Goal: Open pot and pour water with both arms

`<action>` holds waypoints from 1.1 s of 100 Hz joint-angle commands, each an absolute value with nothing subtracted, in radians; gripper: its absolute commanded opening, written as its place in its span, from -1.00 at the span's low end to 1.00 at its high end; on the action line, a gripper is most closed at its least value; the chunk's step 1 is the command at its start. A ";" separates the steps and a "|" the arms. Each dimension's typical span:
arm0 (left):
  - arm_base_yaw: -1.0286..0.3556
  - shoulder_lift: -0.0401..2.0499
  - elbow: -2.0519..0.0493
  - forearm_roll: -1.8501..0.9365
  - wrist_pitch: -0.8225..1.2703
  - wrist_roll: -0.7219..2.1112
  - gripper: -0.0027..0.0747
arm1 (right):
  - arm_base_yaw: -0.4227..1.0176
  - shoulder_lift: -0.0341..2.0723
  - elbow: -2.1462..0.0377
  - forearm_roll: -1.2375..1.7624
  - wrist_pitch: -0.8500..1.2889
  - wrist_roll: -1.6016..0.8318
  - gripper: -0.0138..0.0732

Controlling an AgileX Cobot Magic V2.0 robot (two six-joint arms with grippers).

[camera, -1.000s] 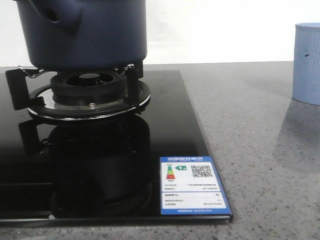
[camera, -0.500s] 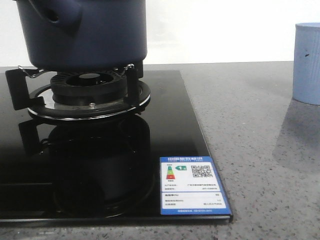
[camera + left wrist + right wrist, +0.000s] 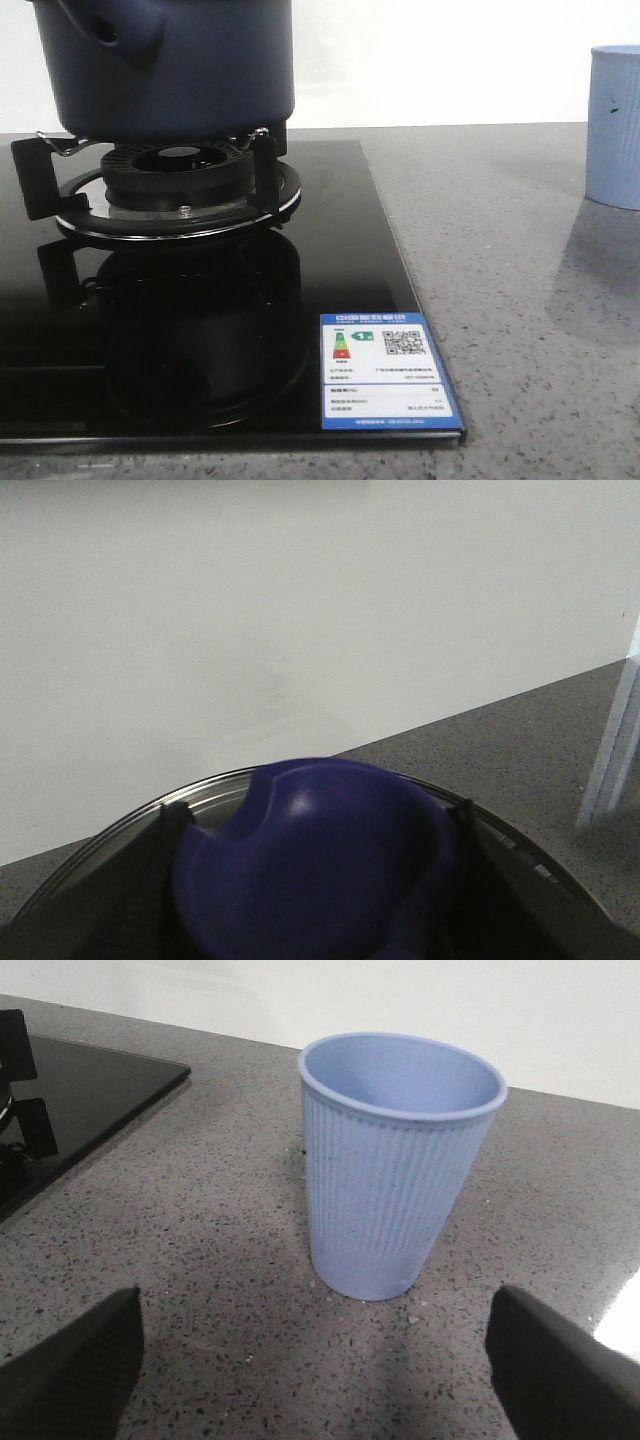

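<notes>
The dark navy pot [image 3: 190, 70] stands on the burner grate [image 3: 180, 175] at the far left, its stubby hollow handle [image 3: 115, 30] pointing toward me; its top is cut off in the front view. In the left wrist view my left gripper [image 3: 312, 880] is shut on the lid's rounded blue knob [image 3: 310, 850], dark fingers [image 3: 165, 825] pressed against both sides, and the lid's shiny rim [image 3: 215, 785] curves behind it. My right gripper [image 3: 315, 1370] is open low over the counter, the pale blue ribbed cup [image 3: 395, 1170] standing upright just ahead of its gap. Neither gripper shows in the front view.
The black glass hob [image 3: 330, 230] carries a blue-and-white energy label [image 3: 385, 370] at its near right corner. Grey speckled counter [image 3: 500, 250] runs right to the cup [image 3: 615, 125]. A white wall closes the back. The hob's corner [image 3: 90, 1080] shows in the right wrist view.
</notes>
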State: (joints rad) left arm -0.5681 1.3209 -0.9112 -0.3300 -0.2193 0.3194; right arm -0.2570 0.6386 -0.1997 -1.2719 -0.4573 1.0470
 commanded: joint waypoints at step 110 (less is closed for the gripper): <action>-0.560 1.110 -0.948 -0.328 -0.292 0.320 0.46 | -0.224 0.636 -0.224 -1.249 -0.488 1.047 0.77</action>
State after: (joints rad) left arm -0.5681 1.1843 -0.9112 -0.3320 -0.2175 0.3194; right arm -0.2441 0.6386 -0.1997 -1.2719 -0.4573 1.0470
